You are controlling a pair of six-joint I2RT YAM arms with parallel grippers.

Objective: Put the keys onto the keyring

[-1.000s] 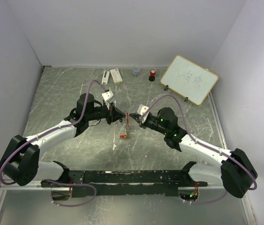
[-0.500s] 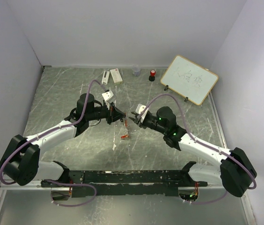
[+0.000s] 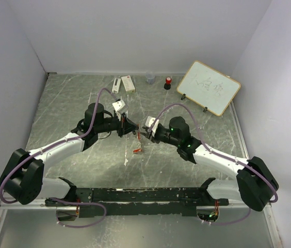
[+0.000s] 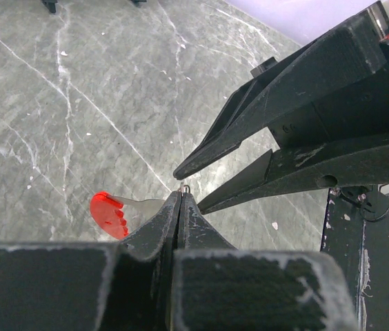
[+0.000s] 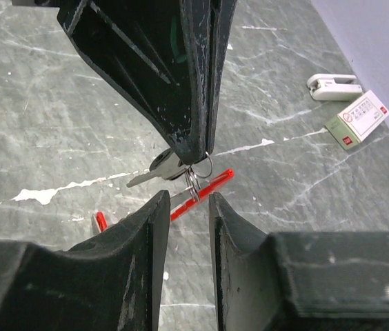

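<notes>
At the left tool's [image 5: 196, 153] tip: one keyring [image 5: 205, 190], one key [image 5: 158, 169].

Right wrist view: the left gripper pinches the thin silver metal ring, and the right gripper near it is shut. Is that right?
The left gripper does pinch the thin silver metal ring, but the right gripper near it is open, a gap between its jaws, as the right wrist view shows.
</notes>
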